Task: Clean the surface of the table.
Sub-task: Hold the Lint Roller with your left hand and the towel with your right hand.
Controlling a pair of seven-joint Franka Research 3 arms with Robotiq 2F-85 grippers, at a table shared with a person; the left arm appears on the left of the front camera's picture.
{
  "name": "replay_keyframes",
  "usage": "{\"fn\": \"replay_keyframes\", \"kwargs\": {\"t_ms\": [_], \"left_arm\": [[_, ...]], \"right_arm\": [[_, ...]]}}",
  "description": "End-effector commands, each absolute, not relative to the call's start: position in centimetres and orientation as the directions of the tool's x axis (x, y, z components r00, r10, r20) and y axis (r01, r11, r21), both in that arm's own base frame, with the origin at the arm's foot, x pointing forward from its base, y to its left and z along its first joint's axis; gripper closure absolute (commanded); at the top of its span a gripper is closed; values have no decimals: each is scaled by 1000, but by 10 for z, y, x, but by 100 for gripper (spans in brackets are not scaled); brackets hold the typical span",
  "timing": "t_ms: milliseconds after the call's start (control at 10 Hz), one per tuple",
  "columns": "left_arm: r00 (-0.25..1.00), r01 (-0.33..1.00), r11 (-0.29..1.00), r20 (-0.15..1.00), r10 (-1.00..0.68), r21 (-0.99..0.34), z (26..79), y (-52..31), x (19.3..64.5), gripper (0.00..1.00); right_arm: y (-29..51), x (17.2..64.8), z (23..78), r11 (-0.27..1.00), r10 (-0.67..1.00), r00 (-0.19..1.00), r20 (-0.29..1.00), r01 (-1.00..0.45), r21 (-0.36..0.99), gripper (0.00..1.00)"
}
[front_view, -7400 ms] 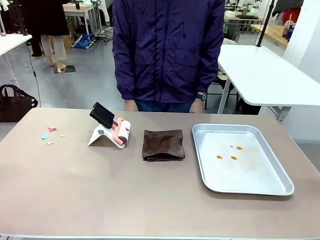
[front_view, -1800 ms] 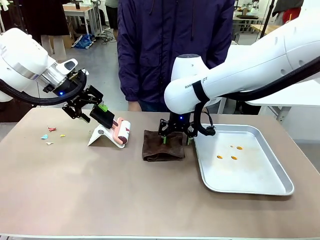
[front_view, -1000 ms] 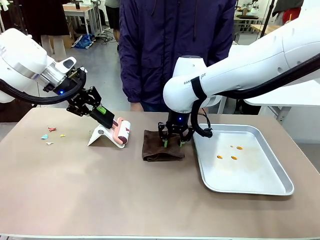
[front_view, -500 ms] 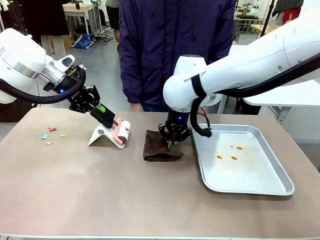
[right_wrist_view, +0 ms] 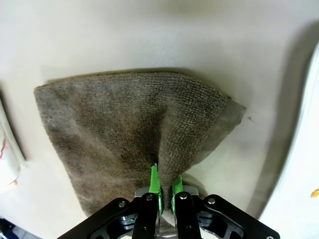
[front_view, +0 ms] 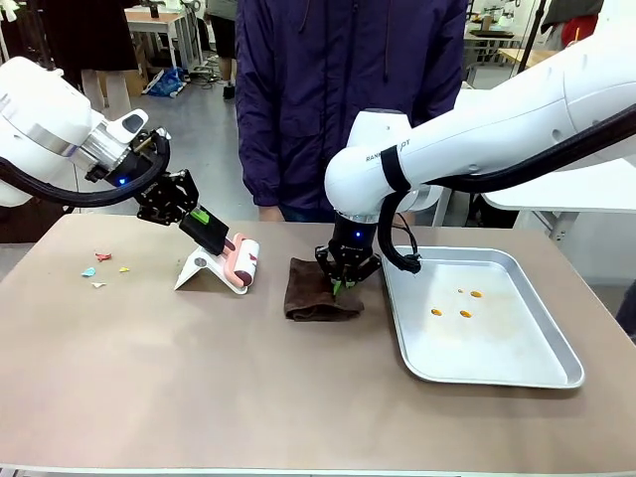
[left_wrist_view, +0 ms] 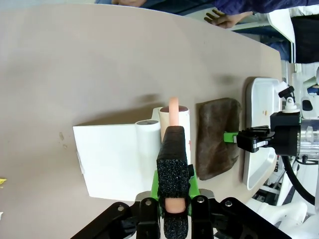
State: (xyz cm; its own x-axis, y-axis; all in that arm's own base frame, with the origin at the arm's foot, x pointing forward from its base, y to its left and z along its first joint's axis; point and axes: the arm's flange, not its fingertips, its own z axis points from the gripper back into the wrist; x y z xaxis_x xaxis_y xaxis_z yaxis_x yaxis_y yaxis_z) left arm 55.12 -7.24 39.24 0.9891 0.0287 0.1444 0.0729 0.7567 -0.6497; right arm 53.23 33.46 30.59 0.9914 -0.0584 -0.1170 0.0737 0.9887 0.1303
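At the dark brown folded terry cloth [front_view: 310, 298], which lies on the matte brownish-taupe table [front_view: 298, 397] spreading out under it on all sides:
- The right gripper [front_view: 341, 284] stands over the cloth's right edge. Its jaws are pressed together on a raised fold of fabric, and the wrist view shows the green pads [right_wrist_view: 155, 185] nipping that ridge.
- Just left of the cloth, a white-and-pink lint roller [front_view: 243, 260] sits on a white stand [front_view: 197, 270]. The left gripper [front_view: 199, 221] has its jaws clamped on the roller's black foam handle [left_wrist_view: 173, 159].
- Farther left of the cloth, well apart, are small coloured paper scraps [front_view: 101, 266].
- Just right of the cloth is a silver metal tray [front_view: 517, 373] holding a few orange bits [front_view: 464, 313].
- Beyond the cloth, a person in a purple jacket [front_view: 348, 89] stands at the far edge.

Judgement on the step in hand: both tools are gripped and lift-off is due.
- The pinch takes only a thin fold, so raise the cloth slowly and check that all of it follows, not one layer.
- Draw the roller up along the stand's slope so the stand neither tips nor drags.
- Keep the handle square between the pads.
- The tools sit close together, so keep the arms from crossing.

Writing: there is small dark lettering on the right arm [front_view: 477, 129] near its wrist, too small to read with confidence. Nothing is legible on the roller, stand or tray.
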Motion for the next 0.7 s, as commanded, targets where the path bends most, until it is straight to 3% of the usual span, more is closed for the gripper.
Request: {"fn": "replay_keyframes", "kwargs": {"t_ms": [0,300,600], "left_arm": [[983,95,729,177,37,-678,394,-65,543,100],[974,135,678,221,42,-722,410,-58,535,100],[946,195,629,315,83,-753,438,-50,517,100]], "right_arm": [[325,522,309,973,-62,987,-151,94,212,100],[302,503,327,866,-55,980,-189,141,479,100],[276,482,347,729,-18,993,-117,93,678,100]]}}
